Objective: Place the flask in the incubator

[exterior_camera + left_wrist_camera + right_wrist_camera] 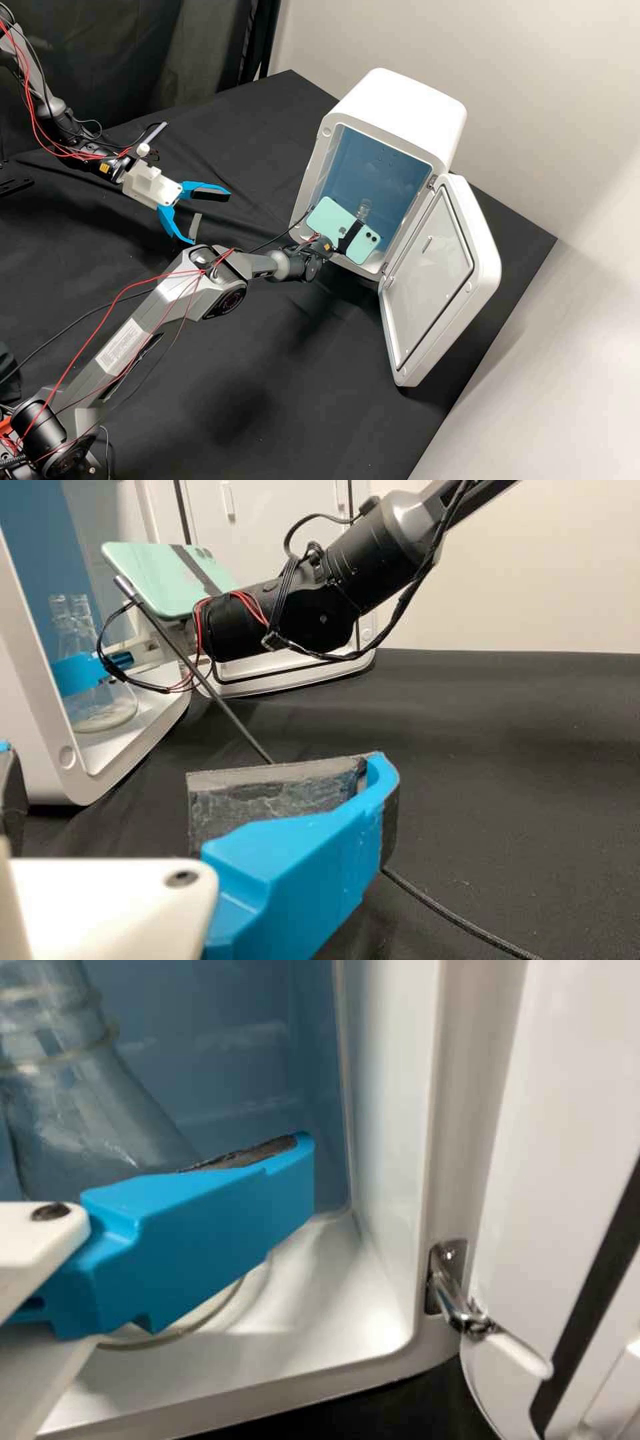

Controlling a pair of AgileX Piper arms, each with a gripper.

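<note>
The flask is inside the incubator, and its base seems to rest on the white floor of the blue chamber, near the front. The right gripper reaches in through the opening and is open by the flask, low at its cone. The pads are spread clear of the glass, I think to let the vessel stand on its own. The door hangs wide open, so the way out is free. However, the side wall and the hinge latch are just beside the finger, and the green phone on this wrist sits at the opening's lower edge. The left gripper hangs over the bench, spread and empty, well apart from the incubator, probably to leave room.
</note>
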